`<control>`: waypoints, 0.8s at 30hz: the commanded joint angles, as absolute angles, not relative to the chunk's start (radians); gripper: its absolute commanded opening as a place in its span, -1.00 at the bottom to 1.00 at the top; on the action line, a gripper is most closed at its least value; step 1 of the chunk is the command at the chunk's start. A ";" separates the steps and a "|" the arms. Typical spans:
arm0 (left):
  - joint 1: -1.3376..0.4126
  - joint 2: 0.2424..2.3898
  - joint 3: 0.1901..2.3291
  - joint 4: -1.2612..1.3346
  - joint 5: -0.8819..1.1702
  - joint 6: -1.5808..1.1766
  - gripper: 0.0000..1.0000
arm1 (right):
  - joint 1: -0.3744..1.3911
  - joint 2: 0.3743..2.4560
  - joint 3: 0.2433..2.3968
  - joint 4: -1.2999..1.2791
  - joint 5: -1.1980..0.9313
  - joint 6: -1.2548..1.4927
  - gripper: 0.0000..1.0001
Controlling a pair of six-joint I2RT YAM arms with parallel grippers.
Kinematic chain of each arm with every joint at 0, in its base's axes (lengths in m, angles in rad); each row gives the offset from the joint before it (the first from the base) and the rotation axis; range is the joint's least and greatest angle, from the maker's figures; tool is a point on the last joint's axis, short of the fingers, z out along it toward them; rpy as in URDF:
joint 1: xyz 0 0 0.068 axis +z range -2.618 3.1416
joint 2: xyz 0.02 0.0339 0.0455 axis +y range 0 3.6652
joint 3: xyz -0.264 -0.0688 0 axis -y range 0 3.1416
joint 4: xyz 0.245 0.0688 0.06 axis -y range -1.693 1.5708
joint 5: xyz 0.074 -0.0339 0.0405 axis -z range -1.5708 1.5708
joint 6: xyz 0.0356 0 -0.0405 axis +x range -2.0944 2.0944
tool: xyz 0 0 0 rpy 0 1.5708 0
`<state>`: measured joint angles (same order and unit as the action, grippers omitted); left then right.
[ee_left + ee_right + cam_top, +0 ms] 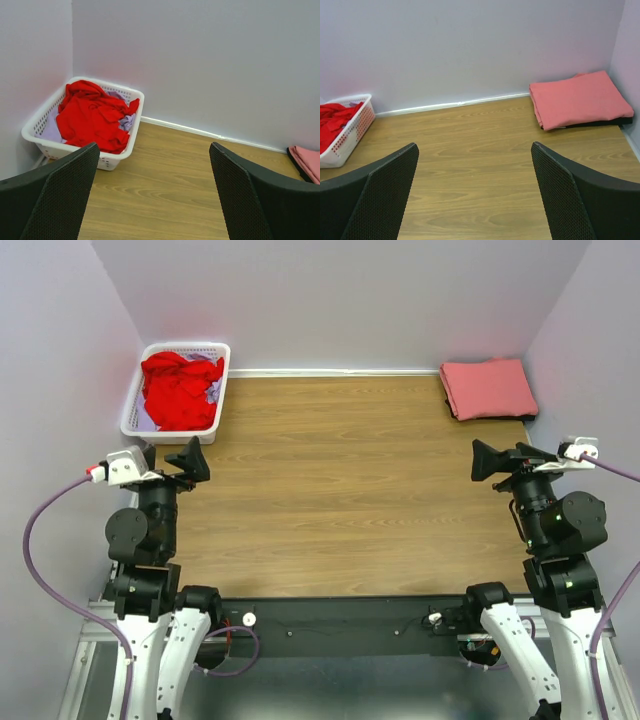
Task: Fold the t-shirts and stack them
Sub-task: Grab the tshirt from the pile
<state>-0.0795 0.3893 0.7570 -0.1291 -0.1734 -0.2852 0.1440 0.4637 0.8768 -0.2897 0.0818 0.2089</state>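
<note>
Pink shirt [488, 388] lies folded far right, my left gripper [190, 462] and right gripper [490, 460] both gape empty, so next I'd lift the red shirt [180, 388] from the basket [133, 410] far left.

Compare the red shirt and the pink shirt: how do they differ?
The red shirt lies crumpled in the basket at the far left; the pink shirt lies folded flat at the far right. The red shirt is bunched over lavender cloth; the pink shirt shows smooth, squared edges. Neither is held.
</note>
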 commanded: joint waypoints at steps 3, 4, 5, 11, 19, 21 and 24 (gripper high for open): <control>-0.074 0.471 0.764 -0.089 -0.235 -0.311 0.97 | 0.152 0.449 0.838 -0.307 0.078 0.233 1.00; -0.074 0.495 0.772 -0.092 -0.241 -0.313 0.97 | 0.153 0.456 0.831 -0.307 0.078 0.245 1.00; -0.072 0.559 0.782 -0.097 -0.248 -0.317 0.97 | 0.153 0.457 0.824 -0.307 0.069 0.261 1.00; -0.072 0.936 0.929 -0.167 -0.262 -0.399 0.97 | 0.153 0.459 0.746 -0.307 -0.052 0.391 1.00; -0.012 1.496 1.339 -0.350 -0.414 -0.388 0.97 | 0.161 0.423 0.718 -0.311 -0.078 0.394 1.00; 0.038 1.584 1.440 -0.397 -0.445 -0.380 0.97 | 0.163 0.422 0.716 -0.314 -0.077 0.385 1.00; 0.083 1.741 1.540 -0.449 -0.485 -0.362 0.96 | 0.166 0.423 0.716 -0.318 -0.080 0.380 1.00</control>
